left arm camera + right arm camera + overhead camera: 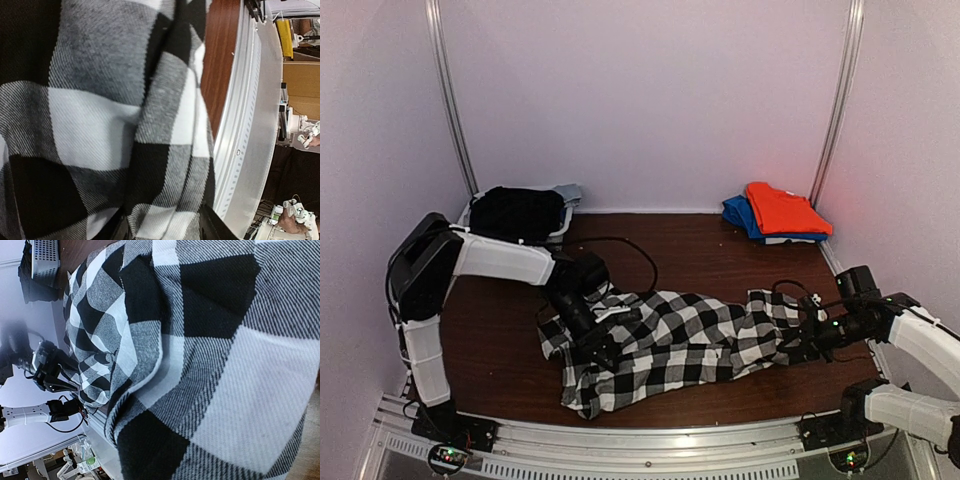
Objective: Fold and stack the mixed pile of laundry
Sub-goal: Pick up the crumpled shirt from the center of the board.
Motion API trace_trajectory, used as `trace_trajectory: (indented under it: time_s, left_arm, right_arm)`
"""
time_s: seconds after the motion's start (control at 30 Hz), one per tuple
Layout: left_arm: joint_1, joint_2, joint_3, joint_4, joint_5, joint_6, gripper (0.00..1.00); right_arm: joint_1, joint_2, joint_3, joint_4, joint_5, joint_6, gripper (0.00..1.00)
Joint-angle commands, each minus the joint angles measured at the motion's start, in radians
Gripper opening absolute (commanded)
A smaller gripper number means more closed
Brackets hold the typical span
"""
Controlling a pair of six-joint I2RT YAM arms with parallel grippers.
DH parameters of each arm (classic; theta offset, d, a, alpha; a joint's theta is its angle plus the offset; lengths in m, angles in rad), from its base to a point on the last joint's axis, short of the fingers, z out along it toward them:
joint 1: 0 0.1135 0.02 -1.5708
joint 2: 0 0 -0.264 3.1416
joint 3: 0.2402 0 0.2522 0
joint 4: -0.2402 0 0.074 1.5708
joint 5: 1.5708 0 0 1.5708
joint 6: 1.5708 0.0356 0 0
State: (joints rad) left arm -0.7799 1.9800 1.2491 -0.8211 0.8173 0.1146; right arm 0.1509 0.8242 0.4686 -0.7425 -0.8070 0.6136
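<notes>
Two arms on one garment here. Nearest the arm bases, just past the silver rail, the checked shirt lies crumpled and pulled out sideways across the brown counter, its black-and-white squares all bunched into folds. The left fingers are down on the shirt's left end. From that wrist cam a fold of the cloth runs between them, but there's no telling if they're actually pinching it or just sitting loose around it. The right fingers are at the shirt's right end, clenched on the fabric there, and the wrist cam on that side is mostly plaid. Just beyond the shirt's middle a thin black cable loops over the wood. Further back, beyond the shirt's left end, the black garment is heaped on a white slatted basket by the back wall. Beyond the shirt's right end, well apart from it, the orange-red garment sits folded on top of a blue garment in the far corner.
</notes>
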Motion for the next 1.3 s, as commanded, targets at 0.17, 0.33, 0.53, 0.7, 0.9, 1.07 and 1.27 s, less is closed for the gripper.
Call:
trace_trajectory:
  time_s: [0.17,0.33,0.53,0.7,0.9,1.07,1.27]
  left_arm:
    - [-0.013,-0.229,-0.135,0.028,0.067,-0.036,0.41]
    - [-0.047,-0.18,-0.117,0.032,0.032,-0.04,0.4]
    - [-0.047,-0.115,-0.073,0.033,-0.056,-0.044,0.43]
    - [-0.044,-0.076,-0.023,0.034,-0.145,-0.032,0.48]
    - [-0.033,-0.027,-0.009,0.031,-0.191,0.001,0.5]
    - [-0.018,-0.053,-0.066,0.041,-0.128,0.018,0.37]
    - [-0.018,-0.164,-0.131,0.045,-0.061,-0.01,0.17]
  right_arm:
    - [0.0,0.009,0.027,0.035,0.011,0.002,0.0]
    - [-0.002,0.018,0.034,0.039,0.007,-0.005,0.0]
    - [-0.003,0.014,0.051,0.021,0.013,-0.015,0.0]
    - [-0.005,0.009,0.054,0.021,0.011,-0.012,0.0]
    - [-0.007,0.009,0.063,0.016,0.009,-0.012,0.0]
    - [-0.009,0.006,0.066,0.007,0.012,-0.018,0.0]
    - [-0.013,0.007,0.067,0.025,0.008,-0.015,0.0]
